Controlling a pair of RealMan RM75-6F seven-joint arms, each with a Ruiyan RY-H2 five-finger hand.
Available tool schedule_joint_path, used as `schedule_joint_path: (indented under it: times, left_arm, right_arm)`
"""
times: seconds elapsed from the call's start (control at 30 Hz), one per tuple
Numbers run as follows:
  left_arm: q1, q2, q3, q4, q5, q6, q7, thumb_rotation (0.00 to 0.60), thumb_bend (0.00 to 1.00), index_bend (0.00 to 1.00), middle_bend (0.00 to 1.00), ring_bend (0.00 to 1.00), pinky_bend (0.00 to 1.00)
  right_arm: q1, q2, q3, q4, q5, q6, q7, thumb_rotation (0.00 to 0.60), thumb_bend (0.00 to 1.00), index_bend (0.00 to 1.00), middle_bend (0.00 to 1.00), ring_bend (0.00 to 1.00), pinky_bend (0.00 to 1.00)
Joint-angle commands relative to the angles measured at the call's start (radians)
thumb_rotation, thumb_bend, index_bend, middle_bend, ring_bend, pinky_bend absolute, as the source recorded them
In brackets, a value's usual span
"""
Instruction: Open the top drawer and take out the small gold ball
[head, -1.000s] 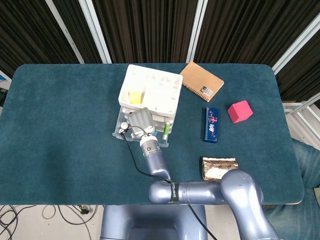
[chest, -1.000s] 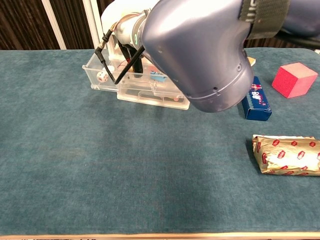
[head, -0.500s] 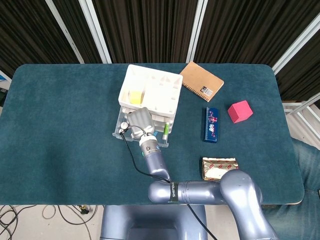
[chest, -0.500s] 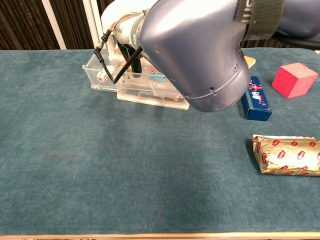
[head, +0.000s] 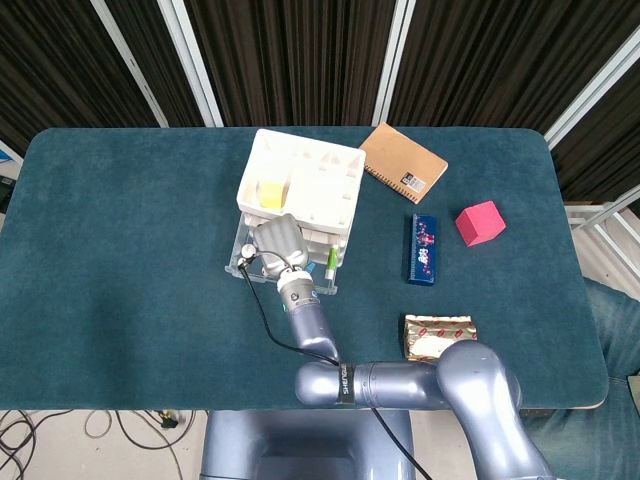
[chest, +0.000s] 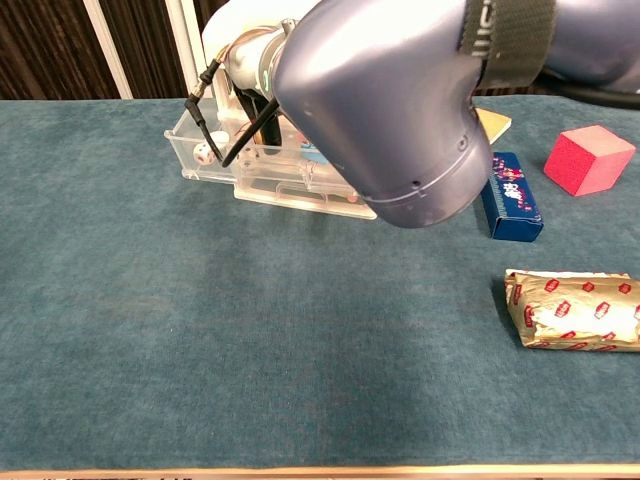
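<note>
Little has shifted since the earlier frames: the right arm has crept slightly further up and left, so its bulk now covers a touch more of the chest view, while everything on the desk (head: 120, 250) lies as it did. From the head view, the right hand (head: 277, 243) sits low inside the pulled-out top drawer (head: 243, 268), a clear tray jutting from the front of the white organizer (head: 305, 185) toward the robot; the hand's back faces the camera and hides its fingers, so whether they are spread or pinching something cannot be told. The small gold ball is not visible here; by judgement it lies under or just ahead of that hand, so the coming move turns on lifting straight up out of the tray. The left hand is nowhere in sight, leaving the right as the only one near. A notebook (head: 403, 162), a blue box (head: 422, 248), a pink cube (head: 479, 222) and a foil packet (head: 437, 335) lie well apart to the right. From the chest view, the right arm (chest: 385, 100) blocks the hand only in part; the drawer's clear front wall (chest: 285, 185) shows, with a small white die (chest: 203, 152) at its left end, but no gold ball can be made out.
</note>
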Motion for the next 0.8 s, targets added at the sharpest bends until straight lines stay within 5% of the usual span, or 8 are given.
schedule_joint_path:
  times: [0.03, 0.8]
  left_arm:
    - [0.000, 0.000, 0.000, 0.000, -0.001, 0.000, 0.000, 0.600, 0.24, 0.13, 0.00, 0.00, 0.02]
    - [-0.002, 0.005, 0.003, -0.003, 0.003, -0.007, -0.001, 0.600, 0.24, 0.13, 0.00, 0.00, 0.03]
  right_arm:
    - [0.001, -0.001, 0.000, 0.001, 0.000, -0.001, -0.002, 0.600, 0.32, 0.50, 1.00, 1.00, 1.00]
    - [0.002, -0.010, -0.001, 0.014, -0.005, -0.005, -0.025, 0.600, 0.33, 0.52, 1.00, 1.00, 1.00]
